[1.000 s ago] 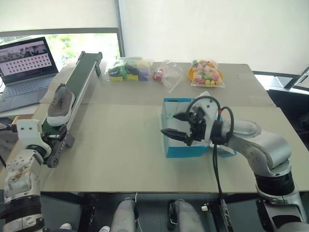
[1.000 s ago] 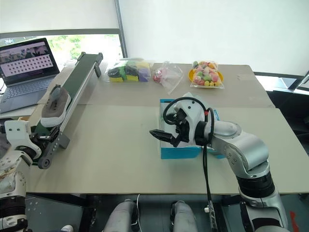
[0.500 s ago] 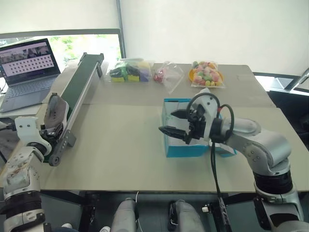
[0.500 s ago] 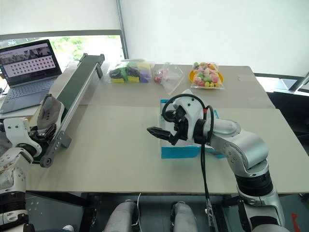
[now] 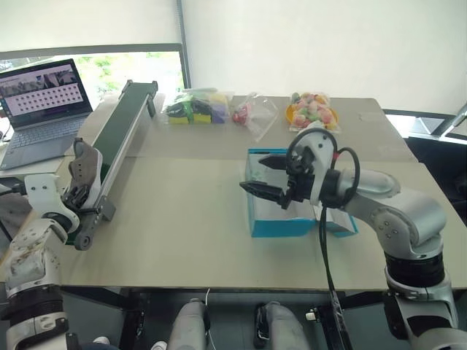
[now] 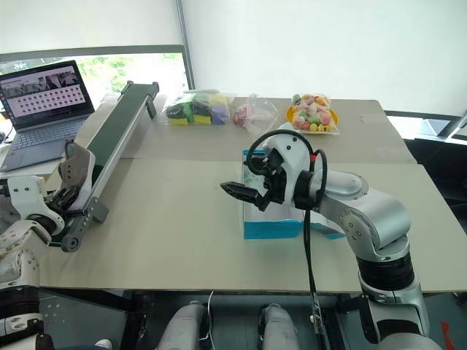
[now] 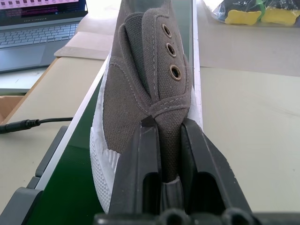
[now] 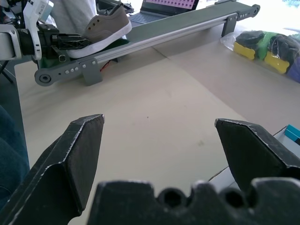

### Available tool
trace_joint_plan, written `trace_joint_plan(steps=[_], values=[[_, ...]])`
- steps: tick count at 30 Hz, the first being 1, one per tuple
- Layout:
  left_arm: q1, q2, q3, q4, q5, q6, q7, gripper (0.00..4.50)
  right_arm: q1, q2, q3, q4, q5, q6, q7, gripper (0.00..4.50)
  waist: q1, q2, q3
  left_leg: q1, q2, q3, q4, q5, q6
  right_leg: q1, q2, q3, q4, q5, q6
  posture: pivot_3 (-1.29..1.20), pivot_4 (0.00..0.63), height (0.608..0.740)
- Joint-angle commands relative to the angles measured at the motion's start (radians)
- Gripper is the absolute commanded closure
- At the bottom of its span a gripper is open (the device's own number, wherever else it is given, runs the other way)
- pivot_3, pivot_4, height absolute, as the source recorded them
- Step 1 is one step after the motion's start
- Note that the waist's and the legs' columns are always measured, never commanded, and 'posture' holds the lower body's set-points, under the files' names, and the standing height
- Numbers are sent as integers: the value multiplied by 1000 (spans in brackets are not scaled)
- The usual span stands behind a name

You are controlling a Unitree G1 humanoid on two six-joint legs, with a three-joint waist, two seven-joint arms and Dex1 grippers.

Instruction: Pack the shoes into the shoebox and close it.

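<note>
Canvas at the shoe's front is soft, so my left hand pinches it shut there. My right hand hangs wide, mid-frame, over the shoebox.

A wide bare stretch of table lies open between the conveyor along the left edge and the shoebox right of the middle. Bags of goods crowd the far edge. The right end effector hangs spread wide over the shoebox's left side, partly blocking that opening.
</note>
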Motion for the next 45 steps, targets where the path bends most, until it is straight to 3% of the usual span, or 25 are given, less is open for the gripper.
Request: trace_joint_plan(steps=[1, 3, 6, 16, 21, 25, 31, 36, 45], values=[[-11, -6, -5, 43, 11, -4, 15, 4056, -24, -4, -32, -15, 7, -16, -7, 0, 1, 1, 0, 0, 0, 0, 0, 0, 0, 0, 0, 0, 0, 0, 0, 0, 150, 681], [-15, -8, -6, 47, 7, -10, 7, 4056, -21, -6, -30, -14, 4, -18, -9, 0, 2, 1, 0, 0, 0, 0, 0, 0, 0, 0, 0, 0, 0, 0, 0, 0, 150, 681], [-18, -12, -8, 50, -2, -26, -14, 4483, -21, -4, -29, -14, 3, -21, -14, 0, 3, 2, 0, 0, 0, 0, 0, 0, 0, 0, 0, 0, 0, 0, 0, 0, 150, 681], [-29, -26, -16, 42, 20, -70, 23, 4483, -54, 53, -59, 52, 7, -15, -72, 0, 7, 3, 0, 0, 0, -2, 0, 0, 0, -1, 0, -1, -1, 0, 0, 0, 150, 681], [-76, -81, 19, 19, -3, -187, 62, 4483, -172, 249, -170, 244, 32, 50, -275, 0, 11, 3, 0, -3, 0, -1, -1, 0, 0, -1, 1, -2, -1, 0, 0, 0, 150, 681], [-122, -143, -9, -33, -26, -216, 64, 4483, -297, 501, -328, 473, 106, 156, -505, 0, 6, 2, 0, -7, 0, 3, 1, 1, 0, -2, 2, -2, 0, 5, 5, 0, 150, 681], [-195, -285, -132, -157, -85, -128, 48, 4483, -389, 699, -439, 641, 245, 244, -591, 0, 3, 1, 1, -12, -2, 5, 2, 5, 8, -2, 2, -1, -1, 4, 6, 0, 150, 681], [-157, -422, -328, -414, -213, 39, -16, 4483, -408, 697, -402, 708, 249, 232, -588, 0, -10, 0, 1, -14, -3, 5, 4, 4, 11, -2, 2, 0, -3, 3, 8, 0, 150, 681], [-94, -455, -402, -542, -282, 156, -22, 4483, -447, 634, -471, 803, 238, 133, -613, 0, -46, 1, 1, -7, 0, 0, 3, 4, 10, -2, 8, 1, 3, 3, 6, 0, 150, 681]])
